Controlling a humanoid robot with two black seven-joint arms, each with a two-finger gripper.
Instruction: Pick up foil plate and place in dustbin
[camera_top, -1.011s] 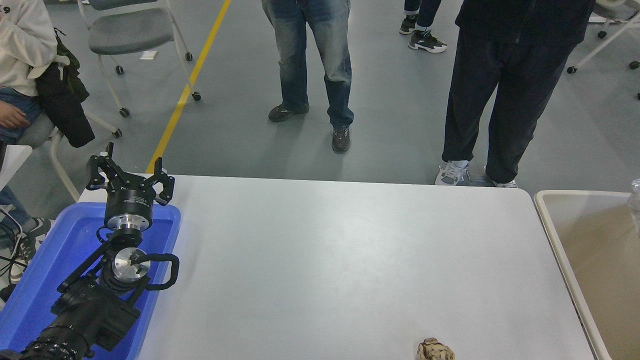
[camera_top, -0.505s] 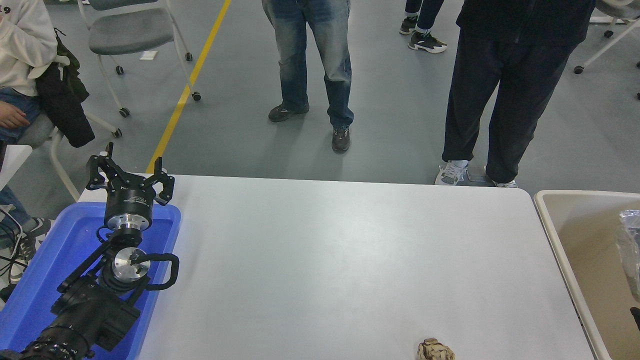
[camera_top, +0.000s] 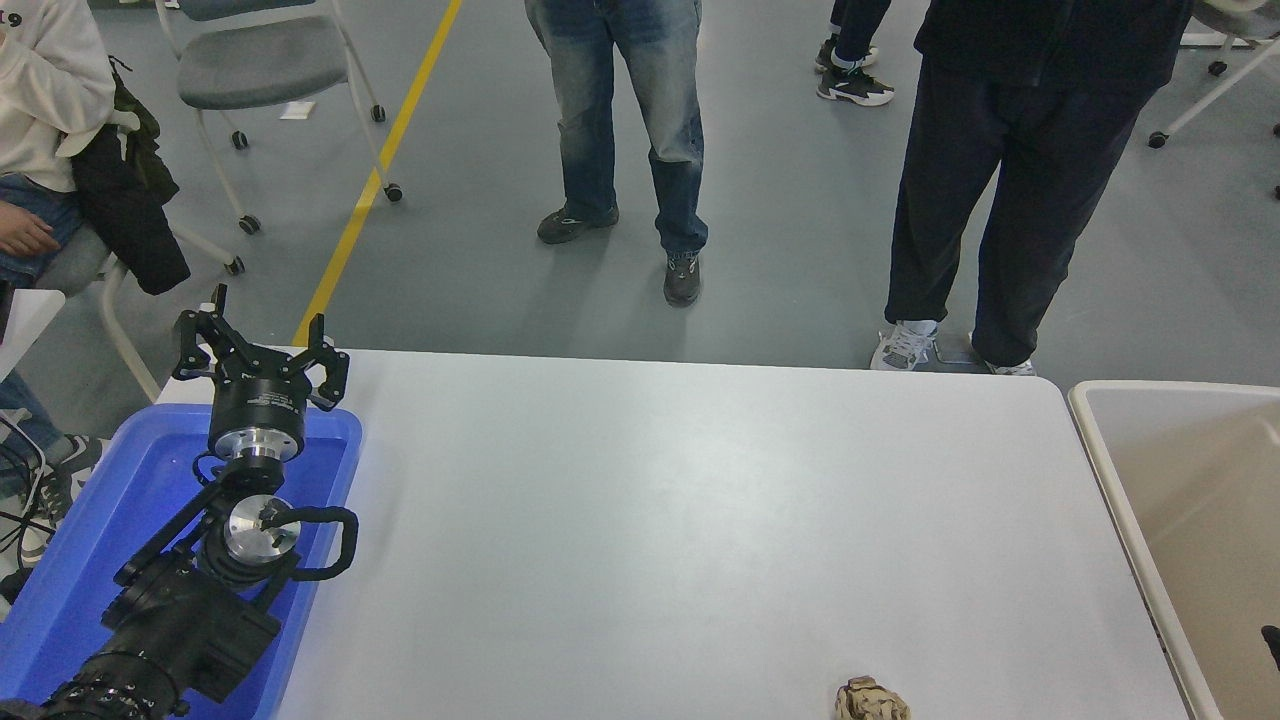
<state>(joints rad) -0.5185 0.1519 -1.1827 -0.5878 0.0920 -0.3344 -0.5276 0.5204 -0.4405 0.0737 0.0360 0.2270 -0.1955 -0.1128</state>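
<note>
Half a second ago something shiny and crumpled, probably the foil plate, shows at the right edge over the dustbin (camera_top: 1100, 470); now it is gone from view, and only a small dark tip remains low at that edge, inside the bin's outline. This tip may be part of the right arm, but it is too small to say, and I cannot tell how its fingers stand. Everything else keeps its place.

Nearest to the camera, a small crumpled paper ball (camera_top: 872, 700) lies on the white table (camera_top: 680, 520), left of the dustbin and well apart from it. The dustbin stands just beside the table's right end; the part of its tan inside that shows has no foil plate in it. The plate shows nowhere on the table either. My judgement is that the plate has dropped into the bin, in the part cut off by the picture's edge, so the task looks done or almost done. What is left is perhaps only to bring the right arm away.

Far to the left of the dustbin, the left gripper (camera_top: 255, 345) is parked over a blue tray (camera_top: 90, 540). Its fingers are spread apart, and they hold and touch nothing.

Beyond the table, people stand on the grey floor, and one person sits at the far left.
</note>
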